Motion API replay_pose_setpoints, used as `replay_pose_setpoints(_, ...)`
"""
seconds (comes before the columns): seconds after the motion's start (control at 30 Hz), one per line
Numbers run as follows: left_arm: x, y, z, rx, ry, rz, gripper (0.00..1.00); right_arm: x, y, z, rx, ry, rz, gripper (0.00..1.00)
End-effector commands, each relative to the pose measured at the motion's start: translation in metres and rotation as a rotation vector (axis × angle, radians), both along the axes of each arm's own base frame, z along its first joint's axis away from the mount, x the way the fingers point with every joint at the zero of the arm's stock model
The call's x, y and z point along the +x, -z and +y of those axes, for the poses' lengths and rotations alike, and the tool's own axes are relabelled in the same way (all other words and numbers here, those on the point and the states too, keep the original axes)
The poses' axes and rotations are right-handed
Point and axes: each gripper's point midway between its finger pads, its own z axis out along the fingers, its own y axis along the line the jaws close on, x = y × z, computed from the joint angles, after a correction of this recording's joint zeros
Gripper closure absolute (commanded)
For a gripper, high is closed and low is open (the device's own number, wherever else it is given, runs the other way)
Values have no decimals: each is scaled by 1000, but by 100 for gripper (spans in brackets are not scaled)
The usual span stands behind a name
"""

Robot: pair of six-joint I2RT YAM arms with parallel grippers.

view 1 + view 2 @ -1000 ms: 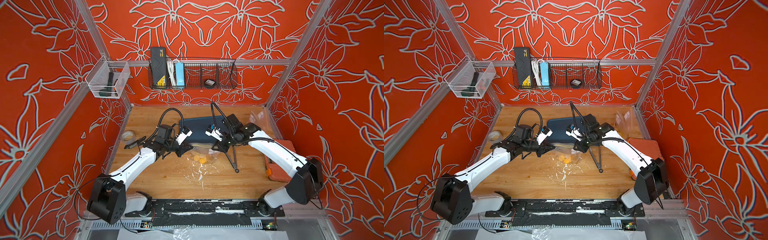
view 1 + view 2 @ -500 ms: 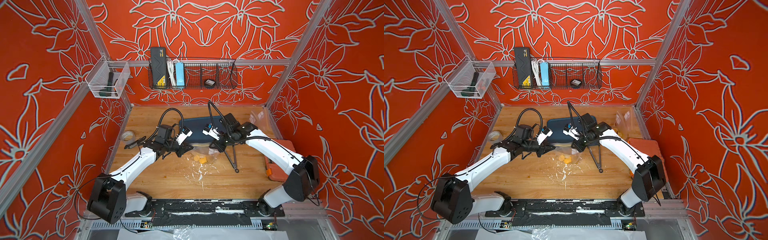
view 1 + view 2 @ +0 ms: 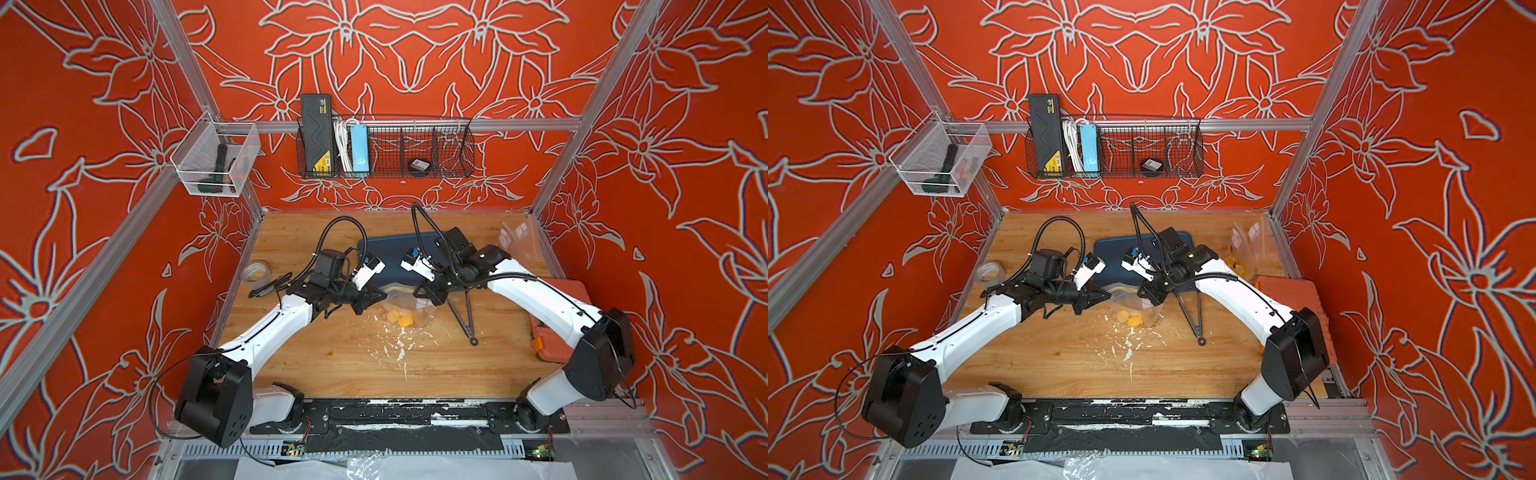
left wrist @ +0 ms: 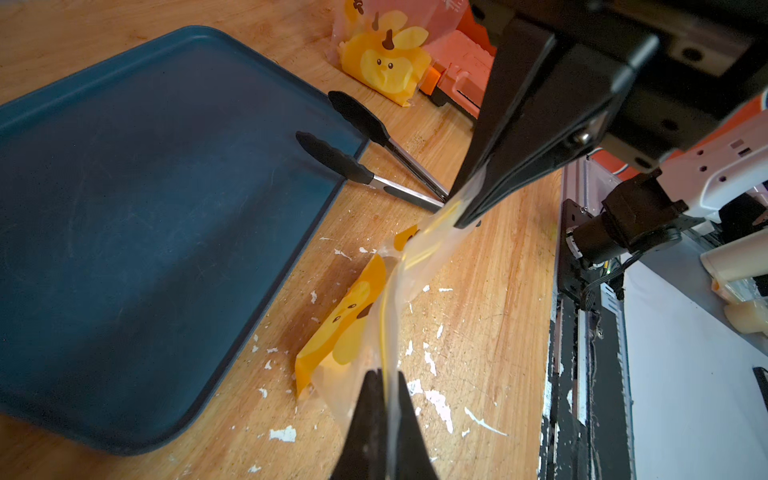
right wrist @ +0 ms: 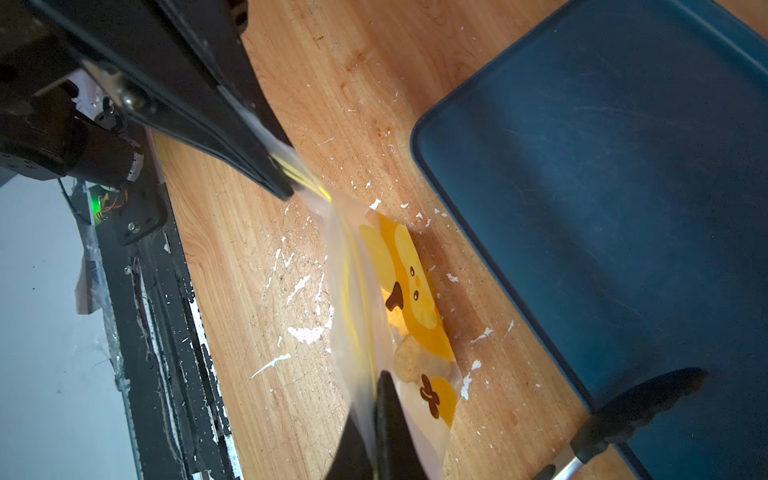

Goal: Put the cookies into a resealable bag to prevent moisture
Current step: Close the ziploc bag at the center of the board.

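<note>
A clear resealable bag (image 3: 405, 297) with a yellow cartoon print hangs stretched between my two grippers, just in front of the blue tray. My left gripper (image 3: 380, 296) is shut on one end of its yellow-striped zip edge (image 4: 384, 374). My right gripper (image 3: 430, 291) is shut on the other end (image 5: 376, 386). The bag's bottom rests on the wooden table (image 3: 1127, 316). One pale round cookie (image 5: 413, 361) shows through the film near the right gripper's fingers. Any other cookies are hidden behind the print.
The blue tray (image 3: 395, 253) lies right behind the bag. Black tongs (image 3: 463, 316) lie to the right of it. A second printed bag (image 4: 386, 62) stands at the back right by an orange box (image 3: 557, 303). A tape roll (image 3: 257, 272) sits at the left edge.
My right gripper has shifted a little to the left and shut on the bag's edge. The left gripper has kept its grip and place.
</note>
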Motion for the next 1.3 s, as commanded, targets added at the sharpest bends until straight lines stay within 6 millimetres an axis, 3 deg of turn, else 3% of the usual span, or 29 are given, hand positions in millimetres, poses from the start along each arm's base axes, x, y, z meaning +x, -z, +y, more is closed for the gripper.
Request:
replay_pose_setpoints(0.0,-2,-4,-3,-19,38,-22,100,2,-6,8,14,-27,-24,82)
replay_pose_setpoints(0.03,-2,-5,-3,-19,38,-23,100,3,-6,8,15,-21,-34,83)
replay_pose_setpoints(0.1,-3,-5,-3,-22,41,-22,100,2,-9,9,19,-33,-36,100)
replay_pose_setpoints(0.17,-2,-5,-3,-23,40,-21,100,1,-8,9,11,-41,-33,87)
replay_pose_setpoints(0.2,-2,-5,-3,-24,41,-22,100,3,-9,8,6,-37,-44,86)
replay_pose_setpoints(0.27,-2,-6,-3,-25,43,-22,100,3,-9,9,9,-36,-46,100)
replay_pose_setpoints(0.33,-3,-5,-4,-27,45,-22,100,1,-11,11,18,-50,-34,100)
replay_pose_setpoints(0.4,-3,-5,-4,-26,48,-22,100,3,-11,14,28,-48,-41,86)
replay_pose_setpoints(0.5,-4,-6,-4,-31,54,-24,100,2,-13,18,42,-59,-37,100)
replay_pose_setpoints(0.53,-4,-7,-5,-33,56,-23,100,2,-12,18,42,-61,-35,100)
replay_pose_setpoints(0.6,-4,-7,-5,-35,59,-25,100,4,-12,20,39,-58,-48,86)
replay_pose_setpoints(0.63,-5,-8,-5,-36,61,-27,100,5,-12,21,41,-53,-54,86)
replay_pose_setpoints(0.7,-5,-8,-5,-39,64,-24,100,3,-13,23,53,-67,-45,99)
replay_pose_setpoints(0.73,-6,-8,-6,-41,66,-24,100,2,-12,25,54,-74,-41,99)
replay_pose_setpoints(0.8,-6,-7,-6,-39,68,-22,100,4,-12,27,59,-74,-49,86)
replay_pose_setpoints(0.83,-6,-8,-6,-40,67,-24,100,5,-13,28,64,-70,-58,85)
replay_pose_setpoints(0.87,-6,-8,-5,-38,67,-25,100,5,-13,28,70,-67,-60,87)
replay_pose_setpoints(0.9,-6,-8,-5,-39,68,-24,100,4,-14,29,75,-72,-56,97)
replay_pose_setpoints(0.93,-6,-7,-5,-39,68,-22,100,3,-14,30,75,-78,-49,100)
replay_pose_setpoints(0.97,-6,-7,-5,-38,68,-24,100,2,-13,31,75,-86,-40,100)
replay_pose_setpoints(1.03,-6,-8,-6,-39,68,-23,100,3,-13,32,75,-83,-45,91)
replay_pose_setpoints(1.1,-6,-8,-6,-41,70,-22,100,4,-12,32,71,-73,-49,100)
replay_pose_setpoints(1.13,-6,-7,-6,-41,70,-22,100,3,-12,32,74,-80,-45,100)
replay_pose_setpoints(1.17,-6,-7,-6,-41,70,-21,100,4,-12,33,77,-80,-44,97)
replay_pose_setpoints(1.23,-6,-8,-5,-41,69,-23,100,5,-13,35,83,-73,-54,77)
replay_pose_setpoints(1.27,-6,-8,-6,-41,71,-23,100,6,-14,35,86,-69,-58,74)
